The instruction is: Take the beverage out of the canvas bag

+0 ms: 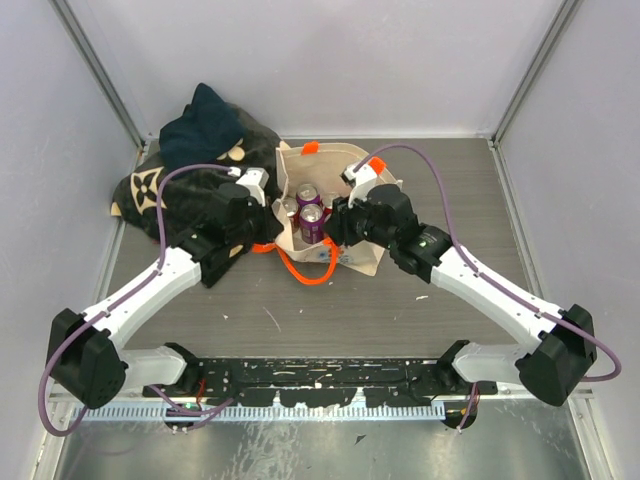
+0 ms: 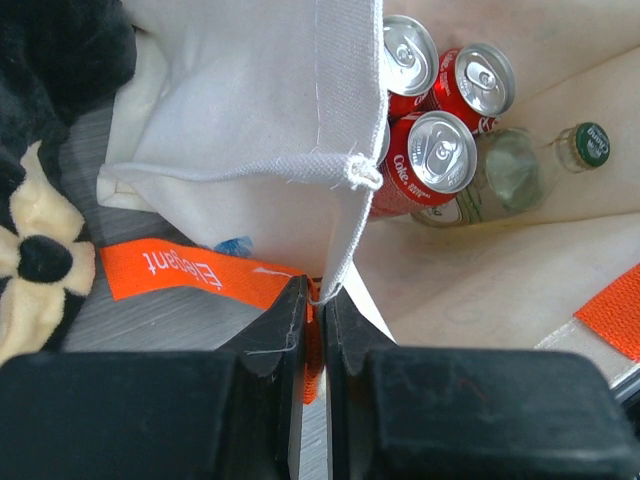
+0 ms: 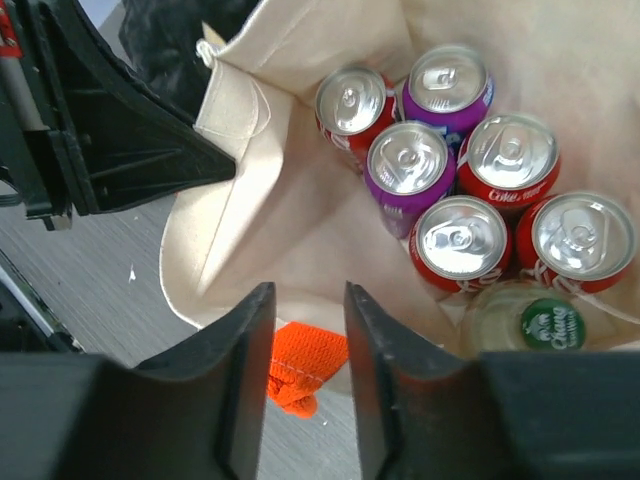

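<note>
The beige canvas bag point(image 1: 368, 258) stands open mid-table, with orange strap handles point(image 1: 300, 268). Inside are several red cans point(image 3: 505, 155), two purple cans point(image 3: 405, 165) and a glass bottle with a green cap point(image 3: 545, 325). My left gripper point(image 2: 313, 300) is shut on the bag's left rim point(image 2: 260, 110) where the orange strap point(image 2: 190, 270) is sewn on, and holds the mouth open. My right gripper point(image 3: 308, 300) is open and empty. It hovers over the bag's near inner wall point(image 3: 300, 200), with an orange strap end point(image 3: 305, 360) below it. The cans lie just beyond its fingers.
A dark floral blanket point(image 1: 190, 160) is bunched at the back left, touching the bag; it also shows in the left wrist view point(image 2: 40, 230). Grey walls close in the table at the back and both sides. The left gripper's body point(image 3: 120, 140) sits close to the bag's rim.
</note>
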Action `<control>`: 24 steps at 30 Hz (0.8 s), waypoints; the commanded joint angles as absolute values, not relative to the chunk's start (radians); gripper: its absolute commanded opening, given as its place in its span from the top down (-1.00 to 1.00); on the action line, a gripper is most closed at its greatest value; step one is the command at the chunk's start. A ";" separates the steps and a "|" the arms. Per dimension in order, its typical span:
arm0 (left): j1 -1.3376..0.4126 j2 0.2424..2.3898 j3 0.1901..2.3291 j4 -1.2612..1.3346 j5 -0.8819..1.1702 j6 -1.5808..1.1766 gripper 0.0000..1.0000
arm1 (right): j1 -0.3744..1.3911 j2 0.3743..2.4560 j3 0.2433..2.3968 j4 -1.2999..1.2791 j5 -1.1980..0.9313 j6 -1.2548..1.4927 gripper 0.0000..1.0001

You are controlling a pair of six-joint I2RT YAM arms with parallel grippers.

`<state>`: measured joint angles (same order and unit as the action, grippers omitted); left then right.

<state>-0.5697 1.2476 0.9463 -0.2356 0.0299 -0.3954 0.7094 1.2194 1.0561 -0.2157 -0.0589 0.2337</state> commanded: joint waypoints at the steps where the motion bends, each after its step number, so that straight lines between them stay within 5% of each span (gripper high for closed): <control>1: -0.603 1.233 0.907 -0.324 0.025 -0.390 0.68 | 0.740 1.229 0.994 -0.204 -0.029 0.247 0.27; 24: -0.638 1.233 0.803 -0.357 -0.023 -0.392 0.66 | 0.750 1.291 0.790 -0.410 0.164 0.380 0.51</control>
<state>-0.6357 1.2339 0.8532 -0.2596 0.0029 -0.3969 0.7574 1.2713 0.8284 -0.1898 0.0616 0.3408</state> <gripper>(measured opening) 0.175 0.251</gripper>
